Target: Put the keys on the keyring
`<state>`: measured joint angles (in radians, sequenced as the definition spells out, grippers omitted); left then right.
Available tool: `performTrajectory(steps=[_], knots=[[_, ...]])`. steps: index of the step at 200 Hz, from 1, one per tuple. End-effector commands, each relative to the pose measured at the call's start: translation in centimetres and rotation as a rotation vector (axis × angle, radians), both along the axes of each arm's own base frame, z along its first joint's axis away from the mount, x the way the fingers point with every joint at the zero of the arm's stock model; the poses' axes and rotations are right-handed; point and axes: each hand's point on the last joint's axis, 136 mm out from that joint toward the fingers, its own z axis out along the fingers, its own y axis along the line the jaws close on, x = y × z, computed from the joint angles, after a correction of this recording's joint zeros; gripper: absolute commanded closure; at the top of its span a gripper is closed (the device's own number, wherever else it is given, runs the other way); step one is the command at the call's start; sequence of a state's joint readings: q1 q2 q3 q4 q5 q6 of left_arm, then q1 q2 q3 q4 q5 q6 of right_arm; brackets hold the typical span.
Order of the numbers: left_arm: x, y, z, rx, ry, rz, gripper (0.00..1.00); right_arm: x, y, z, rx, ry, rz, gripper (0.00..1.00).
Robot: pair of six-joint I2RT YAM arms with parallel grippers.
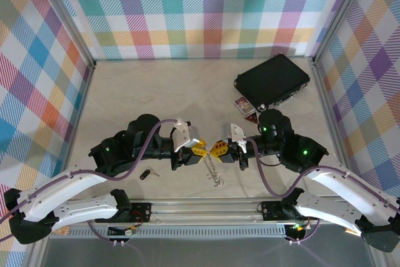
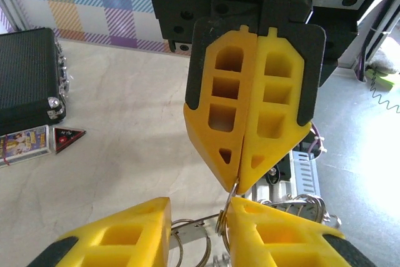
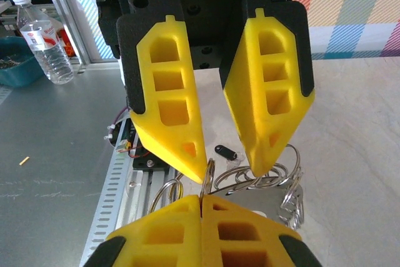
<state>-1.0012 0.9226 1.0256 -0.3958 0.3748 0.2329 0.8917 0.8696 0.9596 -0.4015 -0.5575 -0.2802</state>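
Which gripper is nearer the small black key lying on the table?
Left. The left gripper hangs to the right of the key. The right gripper sits farther right, beyond the left one, pinching the keyring.

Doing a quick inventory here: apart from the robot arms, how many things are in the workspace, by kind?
Black case: 1
Black-headed key: 1
Keyring chain: 1
Small printed box: 1
Red triangular piece: 1
Total: 5

Pastel plaid walls, beige surface. Black case, black-headed key, silvery keyring. Yellow jaws, black-backed, on left gripper and right gripper. White-and-black arms, purple cables.
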Motion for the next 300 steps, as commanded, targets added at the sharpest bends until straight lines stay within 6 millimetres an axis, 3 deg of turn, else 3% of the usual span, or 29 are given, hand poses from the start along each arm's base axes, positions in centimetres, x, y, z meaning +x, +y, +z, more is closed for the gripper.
performTrajectory(steps=[1, 38, 62, 104, 161, 300], knots=[[-1.1, 0.2, 1.6, -0.034, -0.015, -0.043, 0.7, -0.8, 0.0, 2.3, 0.055, -0.057, 0.049, 1.0], [-1.3, 1.1, 2.7, -0.071, -0.029, -0.016, 0.65, -0.9, 0.0, 2.3, 0.054, -0.059, 0.051, 1.0], [-0.9, 1.8, 3.0, -0.084, -0.048, 0.027, 0.7, -0.8, 0.1, 2.1, 0.049, -0.058, 0.049, 1.0], [0.4, 1.5, 1.2, -0.014, -0.059, 0.073, 0.79, -0.9, 0.1, 2.3, 0.054, -0.062, 0.056, 1.0], [-0.6, 0.5, 0.6, -0.007, -0.028, -0.01, 0.81, -0.8, 0.2, 2.4, 0.057, -0.063, 0.051, 1.0], [-1.4, 1.4, 0.8, -0.032, -0.002, -0.01, 0.8, -0.6, 0.2, 2.5, 0.063, -0.072, 0.037, 1.0]])
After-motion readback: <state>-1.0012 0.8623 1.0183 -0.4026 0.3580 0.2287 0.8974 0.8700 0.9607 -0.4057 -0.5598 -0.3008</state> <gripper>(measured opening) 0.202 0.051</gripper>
